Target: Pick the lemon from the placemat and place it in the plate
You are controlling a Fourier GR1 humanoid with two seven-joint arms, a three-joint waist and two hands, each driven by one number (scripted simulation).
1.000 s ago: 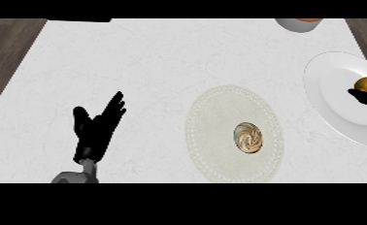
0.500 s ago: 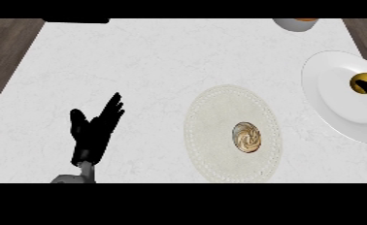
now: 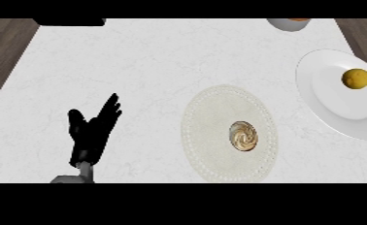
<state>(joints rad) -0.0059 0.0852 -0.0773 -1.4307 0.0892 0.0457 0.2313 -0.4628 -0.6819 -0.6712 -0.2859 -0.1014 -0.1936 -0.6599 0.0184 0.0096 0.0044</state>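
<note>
lemon [image 3: 354,78] small, round, yellow, now bare in the white plate [image 3: 323,100], far right of left hand [image 3: 91,134] fingers; the dark shape covering it 0.5 s ago is gone. Left hand open, fingers straight, unchanged; placemat [image 3: 215,136] between

Only the left hand [image 3: 91,132] is seen, at the lower left. It is held open and resting, with fingers straight and pointed upward. The right hand is not shown.

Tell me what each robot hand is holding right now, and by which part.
Nothing is held. The left robot hand rests open on the counter; the right is out of view. The lemon lies free on the plate.
</note>
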